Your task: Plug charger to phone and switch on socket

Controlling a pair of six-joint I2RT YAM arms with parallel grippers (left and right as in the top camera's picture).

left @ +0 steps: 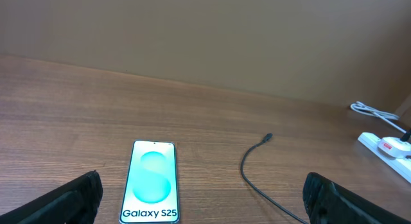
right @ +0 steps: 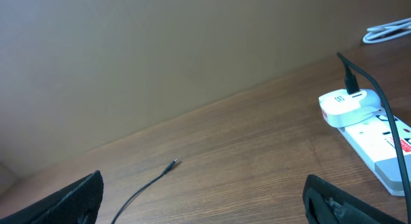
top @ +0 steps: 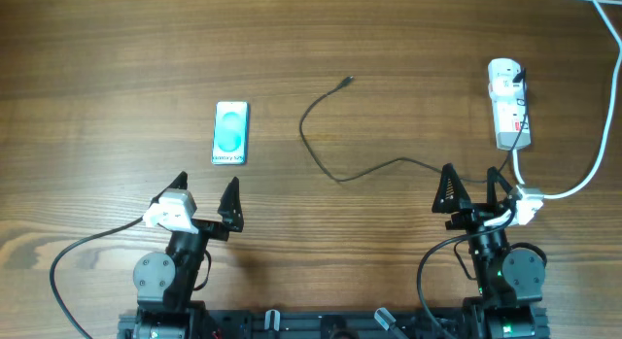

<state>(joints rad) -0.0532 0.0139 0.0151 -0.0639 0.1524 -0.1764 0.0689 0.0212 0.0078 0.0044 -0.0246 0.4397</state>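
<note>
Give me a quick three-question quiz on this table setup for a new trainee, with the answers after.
1. True or false: the charger cable's free tip lies on the table, apart from the phone.
2. The power strip lies nearest: A the left gripper, B the right gripper, C the phone.
3. Fill in: both grippers' jaws stand ___.
Key: 1 true; 2 B; 3 open.

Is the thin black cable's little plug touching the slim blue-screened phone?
Apart. Overhead view shows wooden table between the plug tip and the phone.
</note>
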